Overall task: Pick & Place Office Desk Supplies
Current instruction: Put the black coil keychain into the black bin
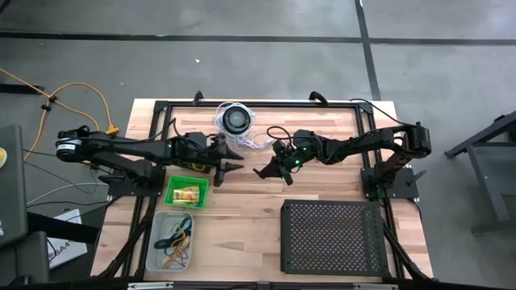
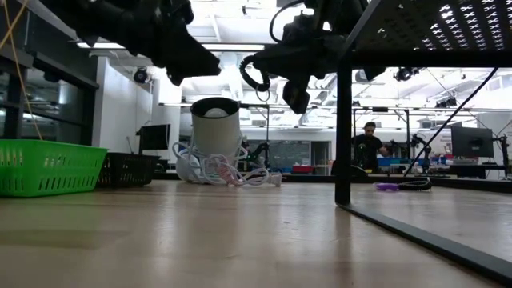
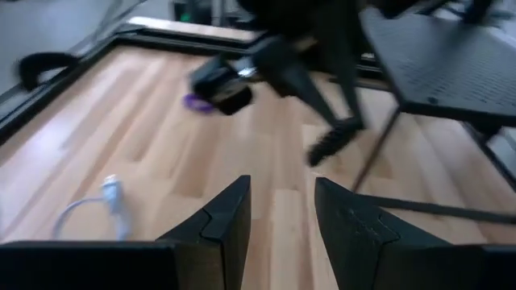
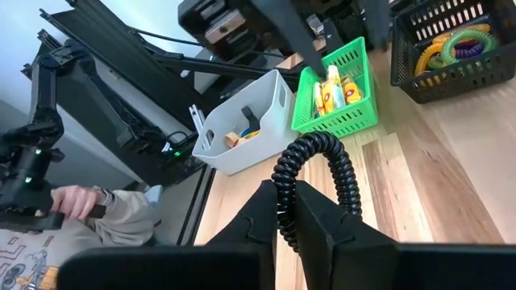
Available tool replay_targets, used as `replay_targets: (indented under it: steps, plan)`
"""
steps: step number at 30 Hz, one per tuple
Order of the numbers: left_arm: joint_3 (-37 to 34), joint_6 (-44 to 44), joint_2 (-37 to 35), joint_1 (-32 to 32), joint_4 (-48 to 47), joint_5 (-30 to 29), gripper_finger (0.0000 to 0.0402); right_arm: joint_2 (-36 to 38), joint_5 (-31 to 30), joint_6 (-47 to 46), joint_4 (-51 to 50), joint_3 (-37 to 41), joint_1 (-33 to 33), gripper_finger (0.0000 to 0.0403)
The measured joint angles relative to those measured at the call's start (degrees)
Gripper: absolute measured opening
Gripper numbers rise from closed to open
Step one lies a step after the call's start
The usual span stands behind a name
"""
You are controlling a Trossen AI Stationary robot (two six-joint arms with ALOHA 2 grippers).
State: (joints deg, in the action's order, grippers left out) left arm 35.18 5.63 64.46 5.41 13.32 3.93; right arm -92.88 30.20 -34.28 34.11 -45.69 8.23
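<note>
Right gripper [image 4: 289, 211] over mid-table, jaws clamped on a black coiled loop [image 4: 316, 173]; the loop arcs up and to one side of the fingers, held only at one end. It hangs well above the wooden table [image 1: 250, 201], seen from the low camera.

Left gripper [image 3: 278, 211] faces it from just across, jaws parted a moderate way, nothing between them.

Bins sit to the left: green basket [image 1: 187, 192] with yellow packets [image 4: 339, 90], a grey bin [image 1: 172, 240] nearer the front edge holding dark and tan items, and a black basket of coloured bands in the right wrist view.

Risks, as I judge them:
- Springy loop gripped off-centre could twist or slip free during transfer.
- The two grippers are close; a handover or swing toward the bins could clip the left fingers.
- Release too high: loop bounces off a rim.
</note>
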Motion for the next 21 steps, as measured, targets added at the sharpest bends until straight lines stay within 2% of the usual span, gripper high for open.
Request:
replay_targets:
  steps: [5, 21]
  plan:
    - [0.0, -3.7, 3.4, 0.0, 4.3, 4.0, 0.0133, 0.0, 0.2, -0.3, 0.1, 0.0, 0.0, 0.002]
    - [0.0, -6.5, 12.2, -0.5, 17.7, 5.6, 0.0133, 0.0, -1.7, -0.4, 0.8, 0.0, 0.0, 0.002]
